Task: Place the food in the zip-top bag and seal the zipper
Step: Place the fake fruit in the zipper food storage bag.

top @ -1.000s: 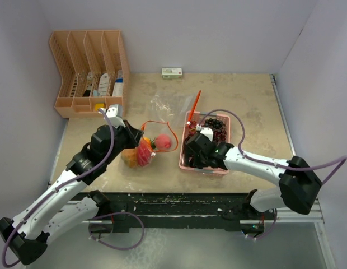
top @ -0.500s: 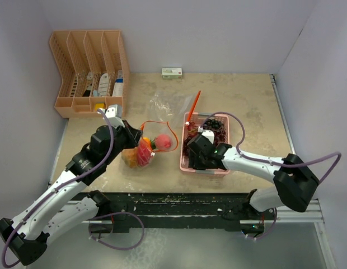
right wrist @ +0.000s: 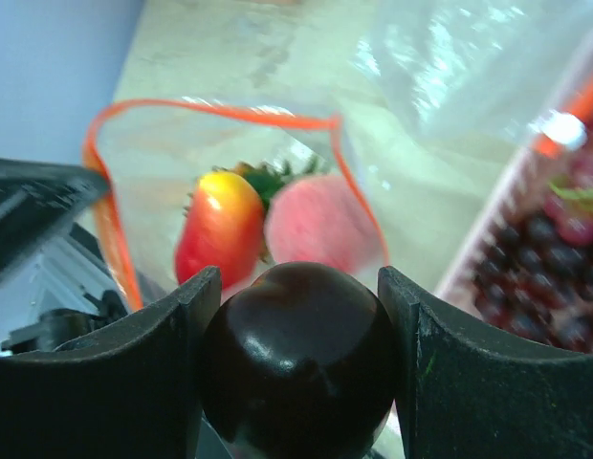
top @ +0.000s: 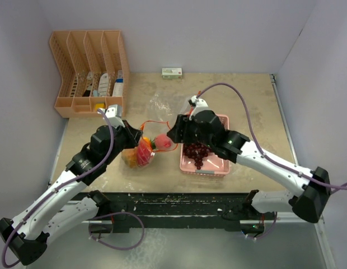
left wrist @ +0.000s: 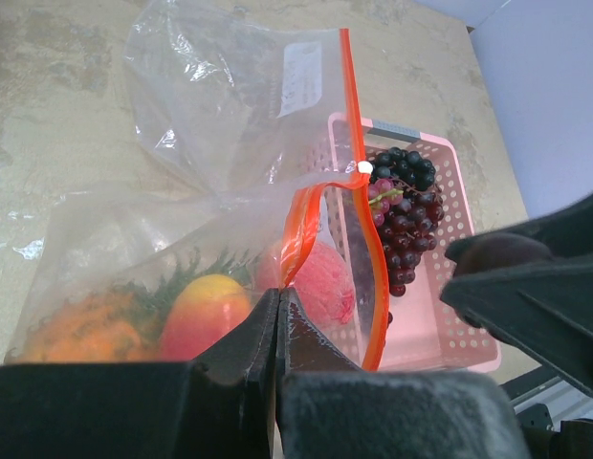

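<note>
The scene is lit evenly and brightly; glare is seen on the zip-top bag (left wrist: 210, 115), and the grapes (right wrist: 545, 277) are blurred.

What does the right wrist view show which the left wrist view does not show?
Only the right wrist view shows plainly a dark round fruit gripped between the right jaws. Only the left wrist view: an orange fruit inside the zip-top bag. Both: the left jaws pinching the bag, the bag's orange zipper, a red-yellow fruit, a pink fruit, grapes in the pink tray.
</note>
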Controlling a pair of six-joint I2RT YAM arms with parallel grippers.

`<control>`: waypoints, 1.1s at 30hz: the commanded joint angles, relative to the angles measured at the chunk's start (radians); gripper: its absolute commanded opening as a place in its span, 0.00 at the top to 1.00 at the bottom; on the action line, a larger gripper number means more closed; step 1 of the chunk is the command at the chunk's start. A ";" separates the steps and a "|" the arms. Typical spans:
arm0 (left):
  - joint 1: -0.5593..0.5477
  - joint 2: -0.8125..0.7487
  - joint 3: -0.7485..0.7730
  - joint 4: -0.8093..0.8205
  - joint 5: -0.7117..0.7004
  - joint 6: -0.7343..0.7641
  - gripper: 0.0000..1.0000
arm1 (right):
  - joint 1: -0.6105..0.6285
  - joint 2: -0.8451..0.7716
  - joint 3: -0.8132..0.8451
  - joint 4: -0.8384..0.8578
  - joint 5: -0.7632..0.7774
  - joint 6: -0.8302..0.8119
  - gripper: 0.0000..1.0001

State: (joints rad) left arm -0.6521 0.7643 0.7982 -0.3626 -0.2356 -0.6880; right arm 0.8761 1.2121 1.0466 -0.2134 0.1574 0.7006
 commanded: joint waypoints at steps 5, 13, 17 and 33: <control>0.000 0.000 0.018 0.027 0.008 0.001 1.00 | 0.001 0.244 0.194 0.274 -0.181 -0.091 0.40; 0.001 0.002 0.012 0.035 0.008 -0.002 1.00 | 0.001 0.289 0.197 0.294 -0.237 -0.098 0.00; 0.000 0.012 0.015 0.040 0.012 -0.002 1.00 | 0.001 0.243 0.176 0.264 -0.233 -0.099 0.01; 0.000 -0.020 0.031 0.015 0.002 -0.001 1.00 | -0.020 0.168 0.010 0.043 -0.012 -0.059 0.21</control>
State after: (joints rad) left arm -0.6521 0.7620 0.7986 -0.3752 -0.2317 -0.6884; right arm 0.8669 1.3621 1.0901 -0.1570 0.1230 0.6197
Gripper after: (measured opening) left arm 0.003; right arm 0.835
